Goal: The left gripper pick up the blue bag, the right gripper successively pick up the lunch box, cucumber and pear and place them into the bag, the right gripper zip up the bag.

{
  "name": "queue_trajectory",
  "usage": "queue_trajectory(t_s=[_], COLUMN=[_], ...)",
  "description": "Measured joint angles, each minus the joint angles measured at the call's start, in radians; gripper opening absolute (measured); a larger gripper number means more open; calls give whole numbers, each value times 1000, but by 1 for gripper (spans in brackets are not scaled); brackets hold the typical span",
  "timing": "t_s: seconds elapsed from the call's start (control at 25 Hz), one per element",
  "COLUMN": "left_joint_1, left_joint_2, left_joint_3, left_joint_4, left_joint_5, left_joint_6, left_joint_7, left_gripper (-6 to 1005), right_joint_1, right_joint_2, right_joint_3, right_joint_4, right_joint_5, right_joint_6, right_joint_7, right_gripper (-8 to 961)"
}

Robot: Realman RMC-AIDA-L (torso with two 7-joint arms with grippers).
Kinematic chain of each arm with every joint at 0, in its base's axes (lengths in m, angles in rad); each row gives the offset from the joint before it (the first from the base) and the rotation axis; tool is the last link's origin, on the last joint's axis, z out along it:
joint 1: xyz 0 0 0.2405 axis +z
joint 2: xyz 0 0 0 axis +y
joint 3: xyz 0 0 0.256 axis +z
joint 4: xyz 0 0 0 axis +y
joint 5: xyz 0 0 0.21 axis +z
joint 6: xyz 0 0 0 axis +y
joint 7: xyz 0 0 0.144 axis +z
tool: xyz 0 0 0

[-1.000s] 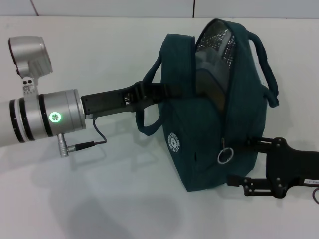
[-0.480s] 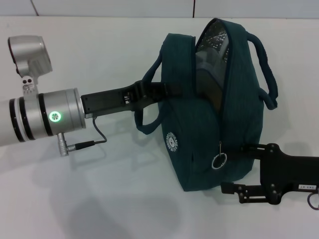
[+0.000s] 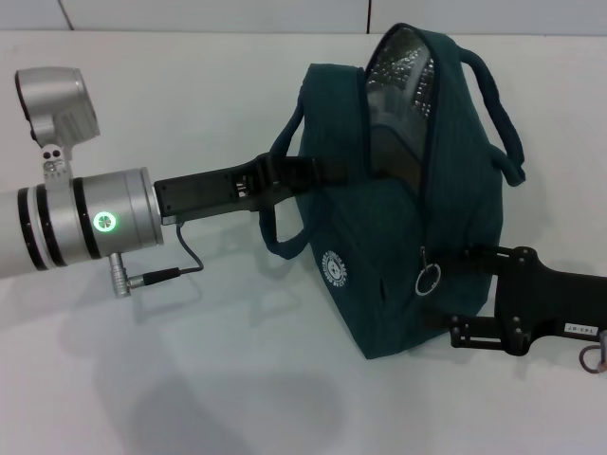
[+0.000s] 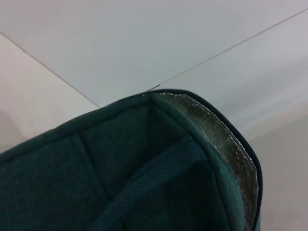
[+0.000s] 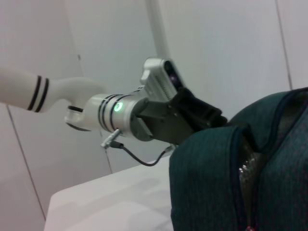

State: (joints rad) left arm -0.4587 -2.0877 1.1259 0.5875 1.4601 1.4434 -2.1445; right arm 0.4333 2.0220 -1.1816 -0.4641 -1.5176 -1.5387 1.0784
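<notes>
The blue bag [image 3: 389, 246] rests tilted on the white table, its top unzipped and the silver foil lining [image 3: 408, 66] showing. My left gripper [image 3: 318, 173] comes in from the left and is shut on the bag's near rim, where its fingertips are buried in fabric. The left wrist view shows the bag [image 4: 120, 168] and its foil edge. My right gripper [image 3: 457, 294] is at the bag's lower right corner, fingers apart, with the upper finger beside the ring zip pull [image 3: 429, 280]. The lunch box, cucumber and pear are out of view.
The white table [image 3: 190, 379] lies under the bag, with a pale wall behind it. A thin black cable [image 3: 175, 270] loops under the left wrist. The right wrist view shows the left arm [image 5: 115, 108] beyond the bag [image 5: 216, 183].
The bag swung slightly left, then back right and up. The ring zip pull now sits a little higher. My right gripper followed, shifting along the bag's lower right corner.
</notes>
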Motion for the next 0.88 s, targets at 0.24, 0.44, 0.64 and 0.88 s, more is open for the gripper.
queue_trajectory(t_s=[0.24, 0.44, 0.64, 0.88], left_joint_1=[-2, -2, 0, 0], left_joint_2=[0, 1, 3, 5], left_joint_3=[0, 0, -15, -51], left_joint_4=[0, 0, 0, -5], left_joint_5=[0, 0, 0, 8], left_joint_6=[0, 1, 2, 2], left_joint_7=[0, 1, 12, 28], left_gripper=[102, 103, 103, 103], right_joint_1=[6, 7, 6, 9], right_joint_2=[0, 0, 0, 1], right_joint_3=[-51, -98, -100, -115], right_joint_4=[5, 6, 7, 11], right_joint_5=[4, 13, 32, 54], right_joint_6=[9, -3, -1, 5], right_joint_7=[0, 0, 0, -6], right_gripper=[753, 752, 750, 740])
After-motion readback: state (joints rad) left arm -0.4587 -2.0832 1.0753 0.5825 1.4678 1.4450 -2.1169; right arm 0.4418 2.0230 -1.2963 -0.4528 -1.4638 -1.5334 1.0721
